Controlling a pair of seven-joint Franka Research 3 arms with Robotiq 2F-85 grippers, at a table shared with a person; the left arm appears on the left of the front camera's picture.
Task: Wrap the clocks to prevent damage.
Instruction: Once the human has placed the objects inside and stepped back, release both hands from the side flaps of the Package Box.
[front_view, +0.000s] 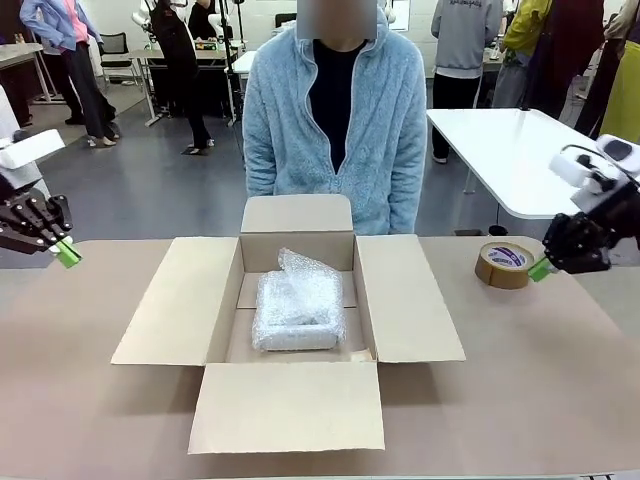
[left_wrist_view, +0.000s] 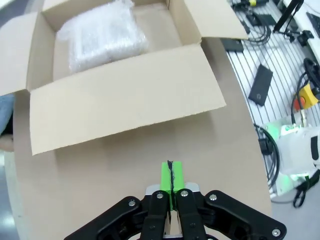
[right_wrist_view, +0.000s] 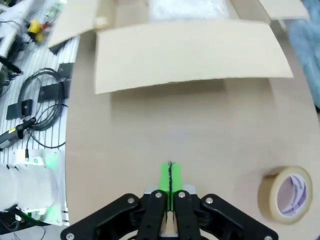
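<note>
Lying in the open brown cardboard box (front_view: 165, 305) mid-table, the lumpy whitish bubble-wrap bundle of clocks (front_view: 298, 312) shows a loose far end that may unroll if left unfastened. The left gripper (front_view: 68, 254) and right gripper (front_view: 540, 268) hover at the table's left and right, pinched together, empty.

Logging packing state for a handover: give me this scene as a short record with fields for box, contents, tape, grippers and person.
box: cardboard box, flaps open, on the table
contents: bubble-wrapped bundle lying inside the box
tape: tape roll on the table, right of the box
left gripper: shut, empty, left of the box, apart from it
right gripper: shut, empty, near the tape roll, not holding it
person: standing behind the box at the far side
</note>
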